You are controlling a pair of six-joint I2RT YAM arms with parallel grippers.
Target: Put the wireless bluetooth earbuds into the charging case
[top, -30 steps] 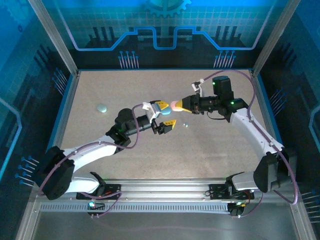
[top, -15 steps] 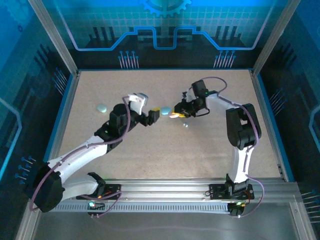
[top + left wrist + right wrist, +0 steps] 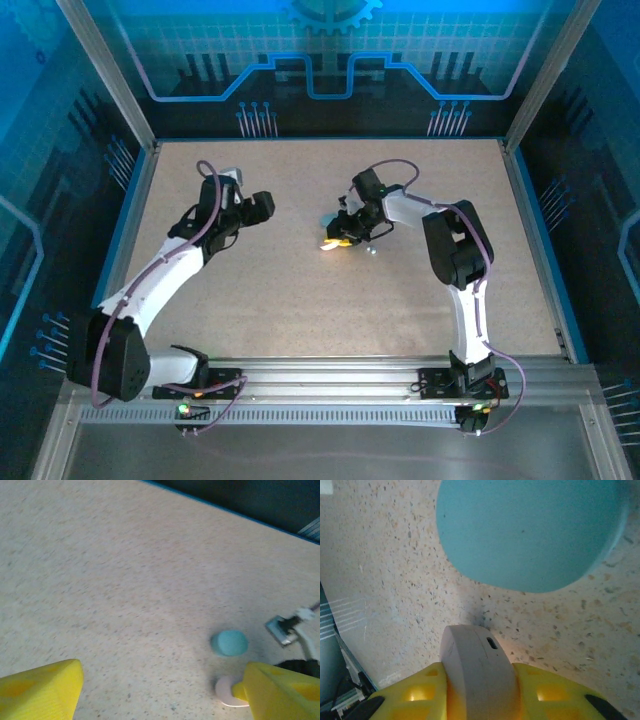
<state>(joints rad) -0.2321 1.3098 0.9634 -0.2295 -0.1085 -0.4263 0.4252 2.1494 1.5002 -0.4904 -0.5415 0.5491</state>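
Note:
My right gripper (image 3: 333, 240) (image 3: 480, 680) is shut on a pale pink charging case (image 3: 477, 670), held on edge low over the speckled table, its port slot facing up. Just beyond it lies a teal charging case (image 3: 530, 530) (image 3: 229, 643), closed and flat on the table. In the left wrist view the pink case (image 3: 226, 692) sits below the teal one. My left gripper (image 3: 262, 205) (image 3: 160, 692) is open and empty, at the back left, far from both cases. Two tiny glossy earbuds lie on the table to the right of my right gripper.
The table's blue rim (image 3: 128, 225) and the metal frame posts (image 3: 108, 70) enclose the work area. My right arm (image 3: 455, 250) arches over the table's right half. In the left wrist view the right arm's camera bracket (image 3: 284, 630) shows to the right of the teal case.
My left arm let go of the teal case and swung back to the left, jaws wider. My right gripper carried the pink case left and down beside the teal case.

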